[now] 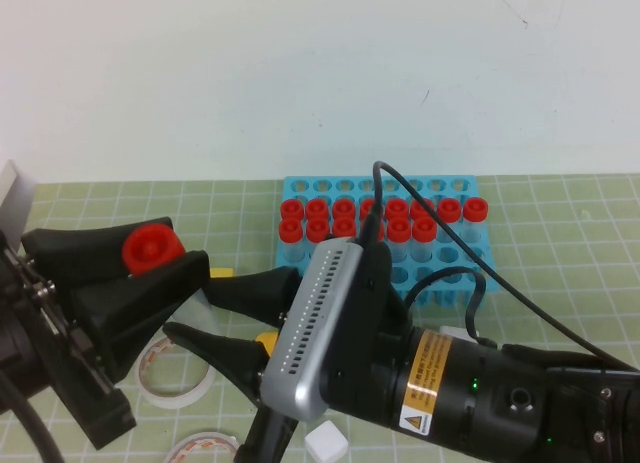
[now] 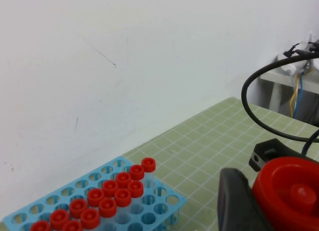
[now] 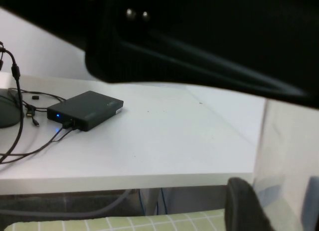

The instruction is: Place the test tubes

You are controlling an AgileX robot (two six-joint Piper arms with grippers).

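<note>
**Tube.** The tube (image 1: pixel 151 247) has a bright red ribbed cap with a recessed centre and a clear body. It sits at 9 o'clock in the high view, raised above the mat (image 1: pixel 560 243) and tilted, with the cap towards 11 o'clock. The body runs down towards 4 o'clock. In the left wrist view the cap fills the near corner.

**Left gripper.** The left gripper (image 1: pixel 173 251) is at 9 o'clock. Its jaws stand about half closed on the cap end of the tube. One black finger (image 2: pixel 239 203) lies against the side of the cap.

**Right gripper.** The right gripper (image 1: pixel 195 303) reaches in from 5 o'clock and meets the left one tip to tip. Its jaws are also about half closed, with the clear body of the tube clamped between them. Both grippers therefore have hold of the same tube.

**Rack.** The blue rack (image 1: pixel 470 273) stands at 1 o'clock from the grippers, well apart from them, near the wall. Two rows of red-capped tubes (image 1: pixel 344 215) stand upright along its far side. The near holes are open.

**Other items.**
- Two tape rolls (image 1: pixel 176 379) lie flat on the mat below the grippers, at 7 o'clock.
- A white cube (image 1: pixel 325 445) sits at 6 o'clock.
</note>
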